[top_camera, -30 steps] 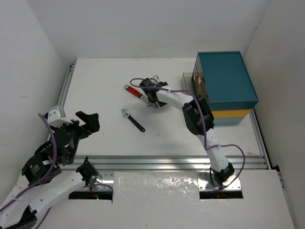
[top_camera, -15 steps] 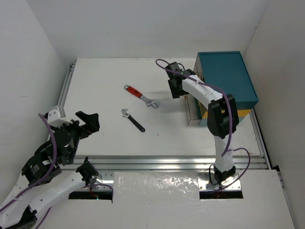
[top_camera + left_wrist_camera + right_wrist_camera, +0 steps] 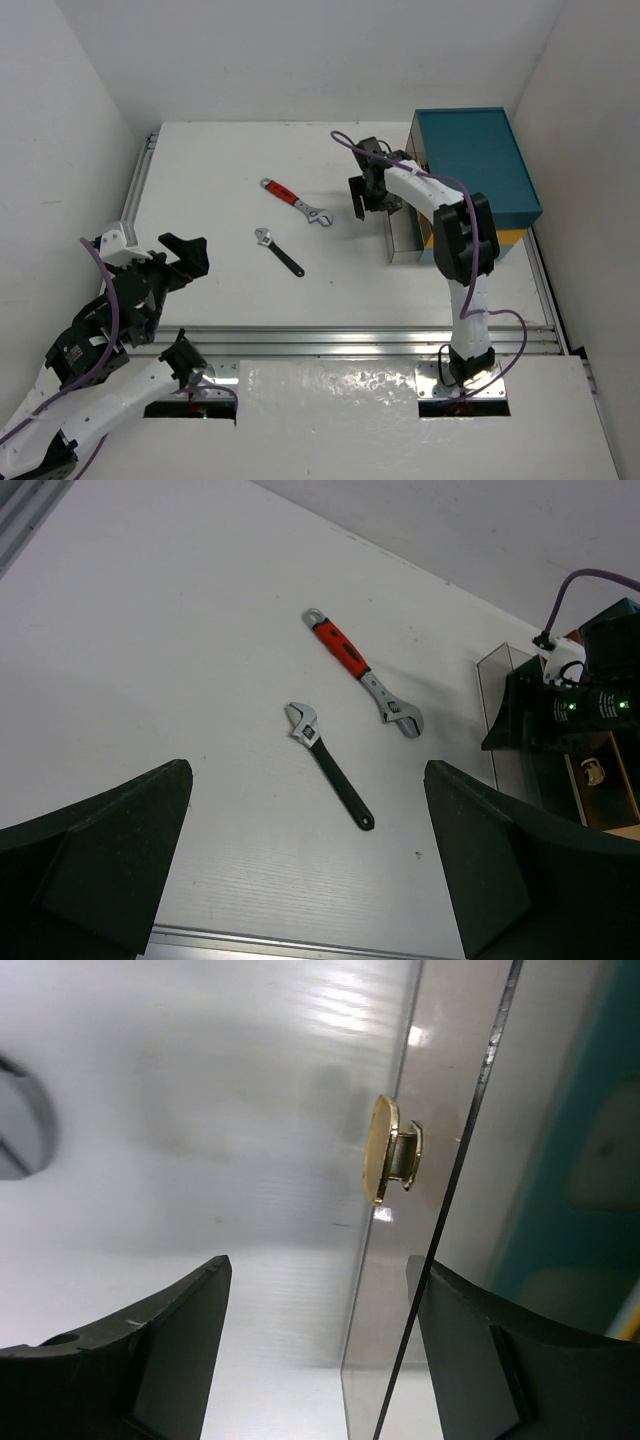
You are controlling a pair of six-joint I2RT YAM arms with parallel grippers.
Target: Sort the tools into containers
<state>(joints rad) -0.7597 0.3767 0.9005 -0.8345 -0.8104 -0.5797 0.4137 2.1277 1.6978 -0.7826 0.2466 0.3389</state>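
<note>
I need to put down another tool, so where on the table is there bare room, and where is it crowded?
Bare room: the far-left table beyond the red-handled wrench, and the near strip between the black-handled wrench and the front rail. Crowded: the right side, where the right claw hangs at the open clear drawer of the teal box.

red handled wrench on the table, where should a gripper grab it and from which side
Grip the red-handled wrench across its red grip, coming straight down from above. It lies flat on the table, so only a top approach gets the fingers either side of it. The handle is the longest straight part, and the black-handled wrench lies well apart.
</note>
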